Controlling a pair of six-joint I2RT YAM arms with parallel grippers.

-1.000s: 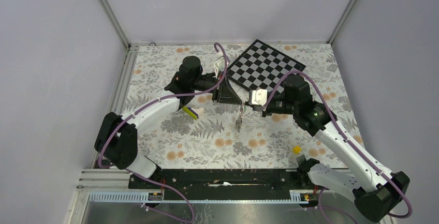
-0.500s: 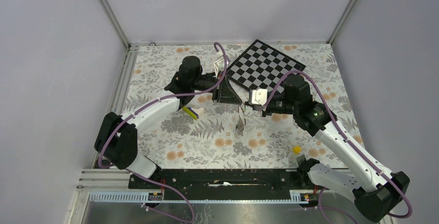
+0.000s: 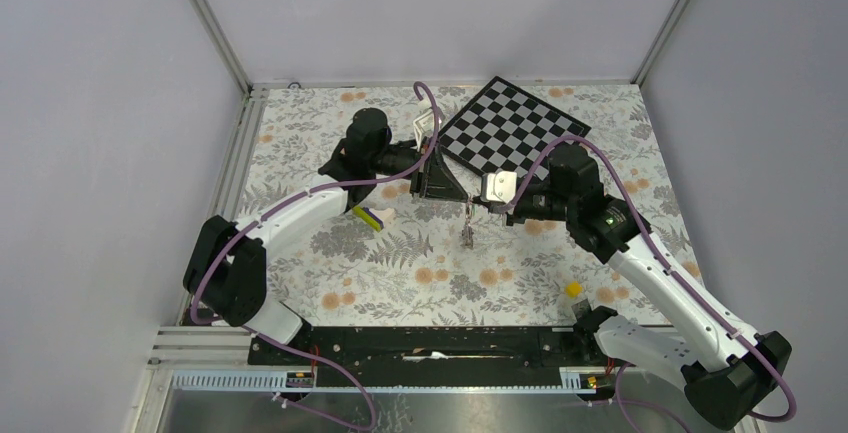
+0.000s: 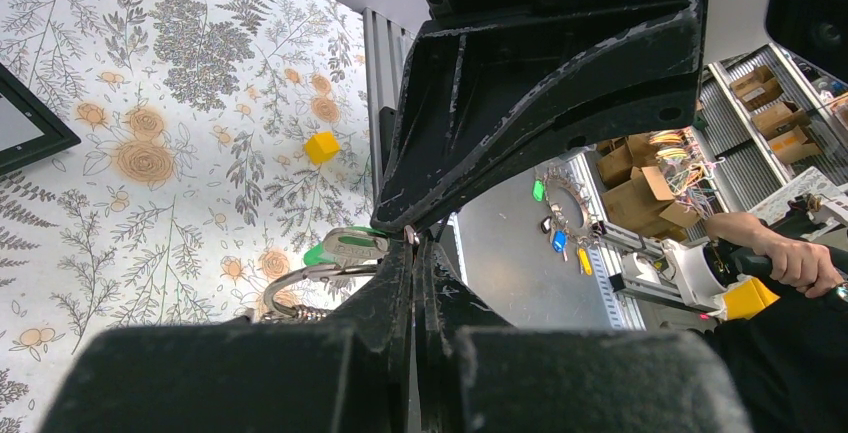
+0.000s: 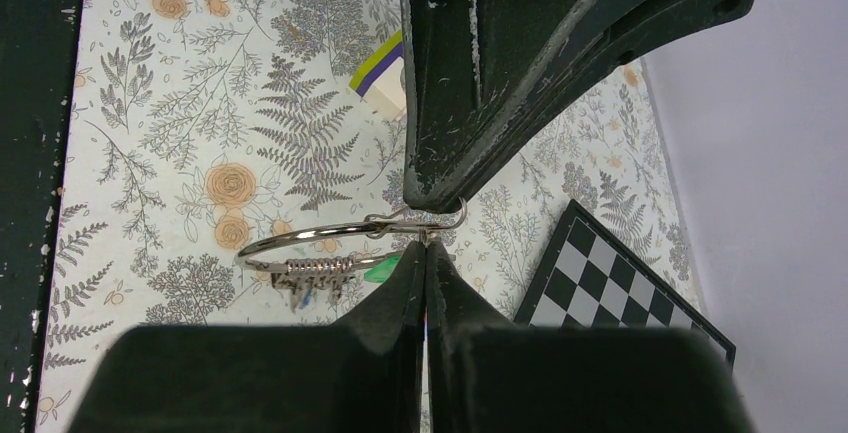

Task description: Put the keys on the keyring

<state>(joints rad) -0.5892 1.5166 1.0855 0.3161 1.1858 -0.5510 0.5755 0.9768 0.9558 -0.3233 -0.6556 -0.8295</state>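
Note:
The silver keyring (image 3: pixel 467 219) hangs in the air between my two grippers over the middle of the flowered table. In the right wrist view the keyring (image 5: pixel 300 237) carries several keys (image 5: pixel 308 287) below its coiled part. A green-headed key (image 5: pixel 385 272) sits right at my right gripper (image 5: pixel 426 244), which is shut and appears to pinch it. In the left wrist view my left gripper (image 4: pixel 414 244) is shut where the keyring (image 4: pixel 300 277) runs into it, with the green key (image 4: pixel 343 246) just above. The two grippers' tips (image 3: pixel 470 199) nearly touch.
The yellow-white-purple wedge block (image 3: pixel 372 217) lies left of the grippers and shows in the right wrist view (image 5: pixel 384 77). A yellow cube (image 3: pixel 573 289) sits at the near right. A checkerboard (image 3: pixel 510 131) lies at the back, behind the grippers.
The hanging keyring with its keys has swung slightly. Both arms have barely moved.

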